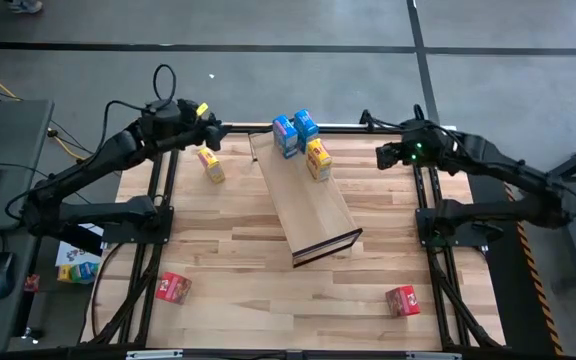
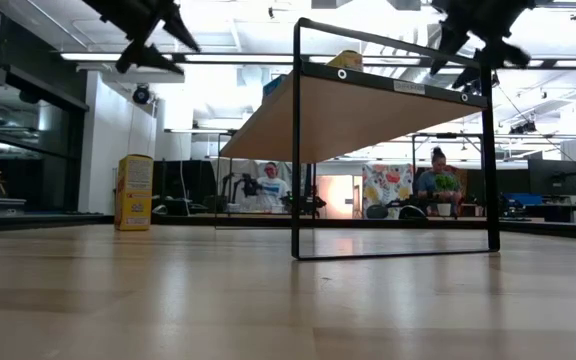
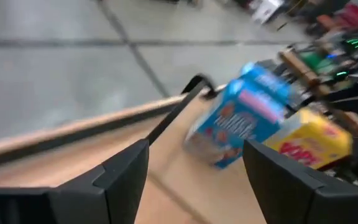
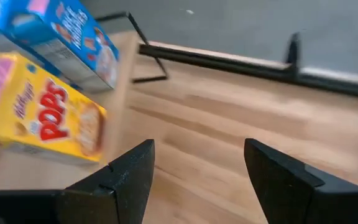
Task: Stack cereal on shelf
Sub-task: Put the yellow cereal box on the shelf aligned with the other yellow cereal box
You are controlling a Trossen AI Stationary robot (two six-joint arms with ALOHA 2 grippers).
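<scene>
Nearest my high camera, the released left end effector is well above the loose yellow cereal box on the tabletop, which I judge nearer than the released right end effector beside the shelf.

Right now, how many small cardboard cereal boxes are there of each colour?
Small blue cardboard cereal boxes: 2, on the tan shelf board
Yellow boxes: 2
Red boxes: 2
Total: 6
</scene>
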